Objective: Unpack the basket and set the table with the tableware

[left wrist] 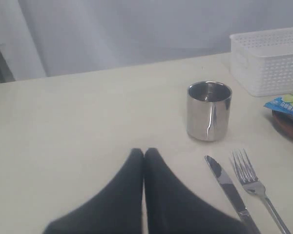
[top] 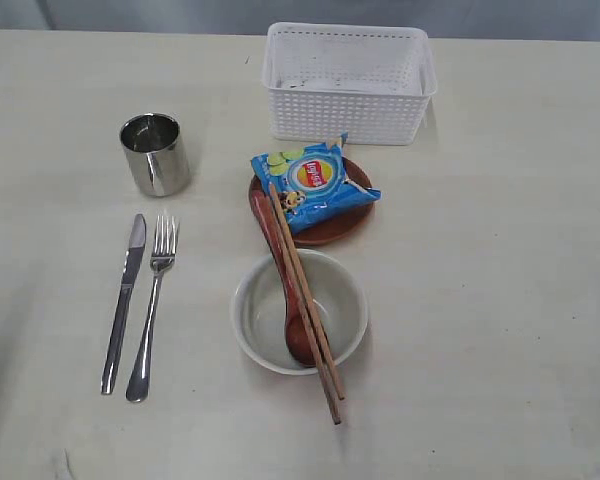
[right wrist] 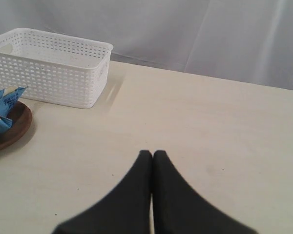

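Note:
The white basket [top: 348, 84] stands at the back of the table [top: 500, 300] with nothing showing inside it. A steel cup [top: 155, 153] stands at the left, with a knife [top: 124, 300] and a fork [top: 153, 305] side by side in front of it. The cream bowl [top: 300, 312] holds a wooden spoon [top: 283, 285] and the chopstick pair [top: 307, 305], both leaning back onto the brown plate [top: 330, 225]. My left gripper [left wrist: 144, 152] is shut and empty, near the knife [left wrist: 229, 187] and cup [left wrist: 209, 110]. My right gripper [right wrist: 152, 154] is shut and empty over bare table. Neither gripper shows in the exterior view.
A blue chip packet [top: 313, 186] lies on the brown plate. A grey curtain backs the table's far edge in both wrist views.

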### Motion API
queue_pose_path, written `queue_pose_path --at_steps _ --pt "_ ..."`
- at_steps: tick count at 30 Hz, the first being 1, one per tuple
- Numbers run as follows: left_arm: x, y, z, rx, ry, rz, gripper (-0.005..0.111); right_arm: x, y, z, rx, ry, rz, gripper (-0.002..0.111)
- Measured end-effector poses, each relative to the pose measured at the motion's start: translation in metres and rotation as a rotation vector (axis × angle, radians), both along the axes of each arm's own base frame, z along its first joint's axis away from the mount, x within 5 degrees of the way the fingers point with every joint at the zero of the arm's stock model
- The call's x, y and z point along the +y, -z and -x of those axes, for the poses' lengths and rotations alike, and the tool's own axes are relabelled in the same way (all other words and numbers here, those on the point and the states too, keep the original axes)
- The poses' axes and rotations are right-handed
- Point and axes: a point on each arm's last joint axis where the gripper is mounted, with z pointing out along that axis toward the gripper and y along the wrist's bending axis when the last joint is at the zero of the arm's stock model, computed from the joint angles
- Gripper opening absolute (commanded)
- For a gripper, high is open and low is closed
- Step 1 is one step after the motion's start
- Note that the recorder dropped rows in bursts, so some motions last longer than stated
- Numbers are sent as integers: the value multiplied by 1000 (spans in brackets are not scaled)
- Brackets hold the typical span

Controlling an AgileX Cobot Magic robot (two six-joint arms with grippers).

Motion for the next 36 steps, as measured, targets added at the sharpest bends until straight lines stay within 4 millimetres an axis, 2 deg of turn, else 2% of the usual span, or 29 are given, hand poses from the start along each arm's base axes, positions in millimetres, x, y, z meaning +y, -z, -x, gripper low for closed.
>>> queue_pose_path --at_steps 36 --pt "0 0 0 0 0 0 0 0 3 1 33 5 -16 0"
